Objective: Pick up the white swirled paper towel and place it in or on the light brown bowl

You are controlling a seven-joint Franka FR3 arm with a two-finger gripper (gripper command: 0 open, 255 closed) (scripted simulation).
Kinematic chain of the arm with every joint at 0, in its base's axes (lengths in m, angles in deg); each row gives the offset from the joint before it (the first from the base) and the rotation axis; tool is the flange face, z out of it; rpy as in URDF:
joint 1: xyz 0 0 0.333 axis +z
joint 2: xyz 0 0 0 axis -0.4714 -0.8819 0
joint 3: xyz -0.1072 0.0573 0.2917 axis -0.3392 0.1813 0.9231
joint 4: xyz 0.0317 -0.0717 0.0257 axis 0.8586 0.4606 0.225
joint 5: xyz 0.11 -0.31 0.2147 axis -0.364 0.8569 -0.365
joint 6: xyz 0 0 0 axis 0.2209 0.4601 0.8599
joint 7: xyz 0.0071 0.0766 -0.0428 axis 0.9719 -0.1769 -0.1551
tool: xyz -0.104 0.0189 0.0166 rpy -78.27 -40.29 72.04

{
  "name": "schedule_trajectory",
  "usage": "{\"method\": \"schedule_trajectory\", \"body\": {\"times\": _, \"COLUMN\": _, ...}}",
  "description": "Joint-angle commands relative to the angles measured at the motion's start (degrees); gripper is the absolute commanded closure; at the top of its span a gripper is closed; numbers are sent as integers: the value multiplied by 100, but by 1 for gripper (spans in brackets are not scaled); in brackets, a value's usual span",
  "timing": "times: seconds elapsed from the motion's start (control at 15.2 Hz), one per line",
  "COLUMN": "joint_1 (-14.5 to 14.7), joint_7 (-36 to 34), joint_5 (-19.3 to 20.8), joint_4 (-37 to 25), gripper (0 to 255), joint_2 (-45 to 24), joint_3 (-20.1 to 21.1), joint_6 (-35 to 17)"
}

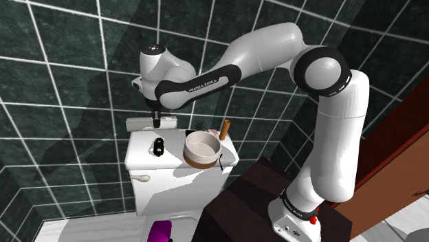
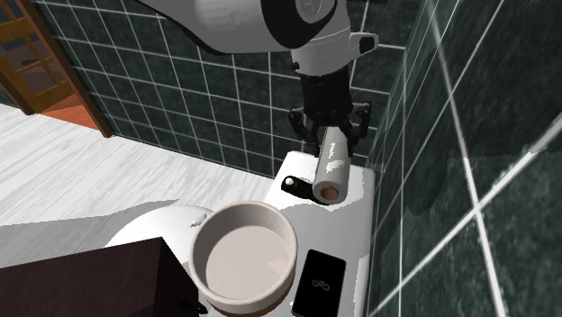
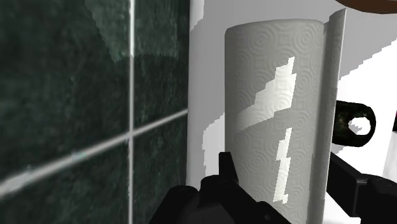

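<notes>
— Both sides of the white paper towel roll were pinched by the gripper, yes?
— Yes. It lay sideways by the tiled wall, over the toilet tank lid, apart from the light brown bowl.

Second exterior view: losing part of the base of the light brown bowl under the bottom edge, and the near end of the black phone right beside it. Can't read the small mark on that phone. Getting only a slice of the arm up top, chopped by the edge. Over to the wrist view: can't see the lower end of the paper towel, buried behind the fingers. Catching just part of a small black ring-shaped thing behind the roll, no telling what. Shoulder view: glimpsing a purple object clipped at the bottom edge, unidentifiable.
</notes>
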Motion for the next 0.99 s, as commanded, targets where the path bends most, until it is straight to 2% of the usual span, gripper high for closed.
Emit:
{"method": "schedule_trajectory", "body": {"times": 0.0, "joint_1": -3, "joint_7": 41, "joint_5": -42, "joint_4": -45, "gripper": 255, "joint_2": 67, "joint_3": 19, "joint_6": 109}}
{"method": "schedule_trajectory", "body": {"times": 0.92, "joint_1": -32, "joint_7": 383, "joint_5": -318, "joint_4": -553, "gripper": 255, "joint_2": 469, "joint_3": 118, "joint_6": 963}}
